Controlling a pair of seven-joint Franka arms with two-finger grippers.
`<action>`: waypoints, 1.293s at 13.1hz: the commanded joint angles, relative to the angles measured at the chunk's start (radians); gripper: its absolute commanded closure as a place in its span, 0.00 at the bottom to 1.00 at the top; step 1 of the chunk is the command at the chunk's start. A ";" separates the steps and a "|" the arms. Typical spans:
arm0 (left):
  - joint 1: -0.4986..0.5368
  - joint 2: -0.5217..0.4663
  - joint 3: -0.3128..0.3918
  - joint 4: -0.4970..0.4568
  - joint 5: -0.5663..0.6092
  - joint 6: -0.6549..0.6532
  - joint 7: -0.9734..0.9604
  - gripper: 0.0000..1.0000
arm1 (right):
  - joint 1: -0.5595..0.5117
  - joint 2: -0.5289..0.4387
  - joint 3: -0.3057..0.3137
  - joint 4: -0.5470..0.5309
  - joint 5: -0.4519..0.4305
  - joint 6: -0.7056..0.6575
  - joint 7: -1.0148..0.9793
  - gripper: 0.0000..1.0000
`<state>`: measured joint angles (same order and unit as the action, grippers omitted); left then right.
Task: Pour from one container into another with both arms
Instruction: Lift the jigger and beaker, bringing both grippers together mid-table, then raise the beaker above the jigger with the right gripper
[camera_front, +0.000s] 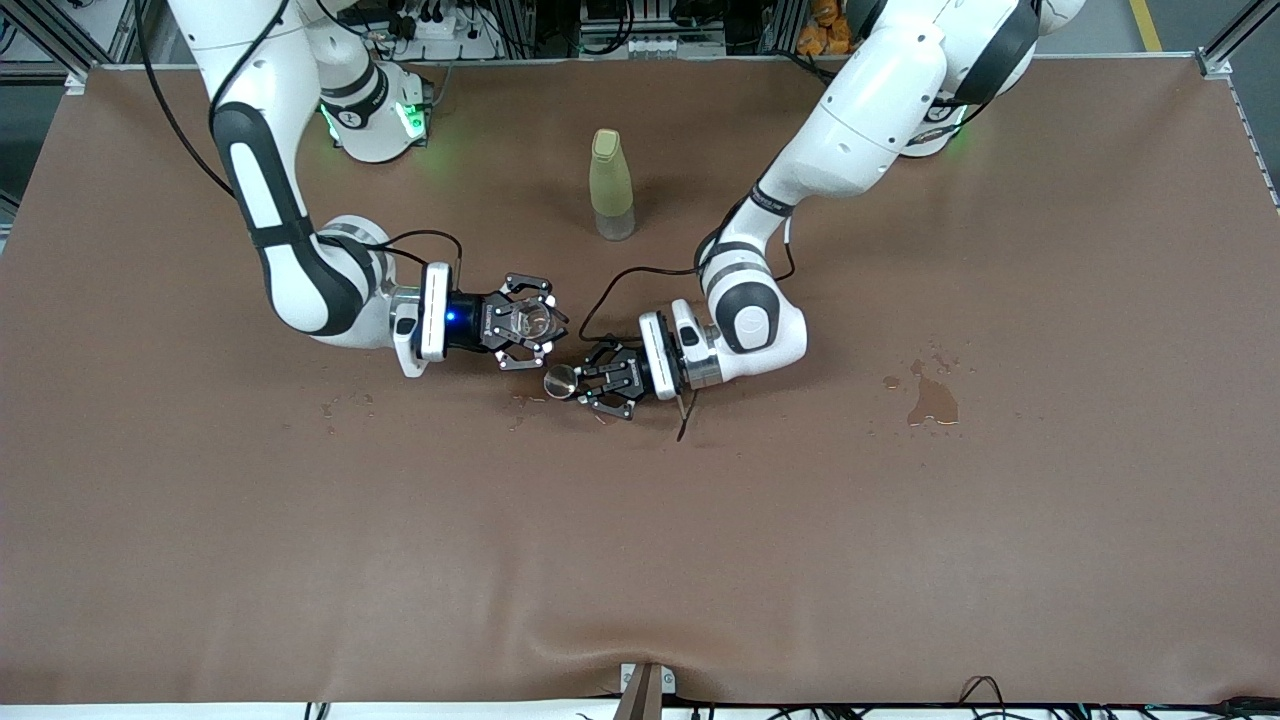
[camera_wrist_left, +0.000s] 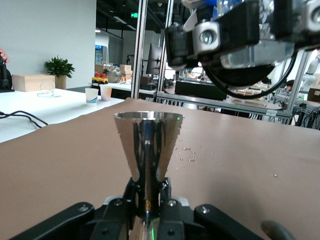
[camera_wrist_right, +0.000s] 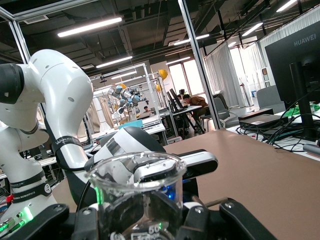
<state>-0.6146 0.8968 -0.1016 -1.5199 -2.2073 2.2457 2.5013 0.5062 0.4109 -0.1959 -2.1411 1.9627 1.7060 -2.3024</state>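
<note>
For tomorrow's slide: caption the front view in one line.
Right gripper holds a glass beaker; left gripper holds a metal cup beside it.

One glass beaker (camera_front: 527, 321), one metal cup (camera_front: 560, 381), one bottle (camera_front: 610, 184), perhaps two spills (camera_front: 932, 398).

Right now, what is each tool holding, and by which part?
The left tool grips a metal measuring cup at its narrow waist. The right tool clamps a clear glass beaker around its side wall.
</note>
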 joint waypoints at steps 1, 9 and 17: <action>0.009 -0.015 -0.012 -0.017 -0.064 -0.024 0.069 1.00 | -0.002 -0.004 0.001 -0.008 0.028 -0.002 -0.014 1.00; -0.028 0.028 -0.009 -0.014 -0.066 -0.054 0.122 1.00 | 0.006 -0.003 0.010 -0.003 0.059 0.023 -0.014 1.00; -0.020 0.045 -0.010 -0.003 -0.080 -0.055 0.139 1.00 | 0.009 0.020 0.027 -0.013 0.081 0.044 -0.012 1.00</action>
<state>-0.6382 0.9448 -0.1099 -1.5288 -2.2499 2.2011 2.6100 0.5064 0.4285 -0.1695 -2.1425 2.0106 1.7469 -2.3026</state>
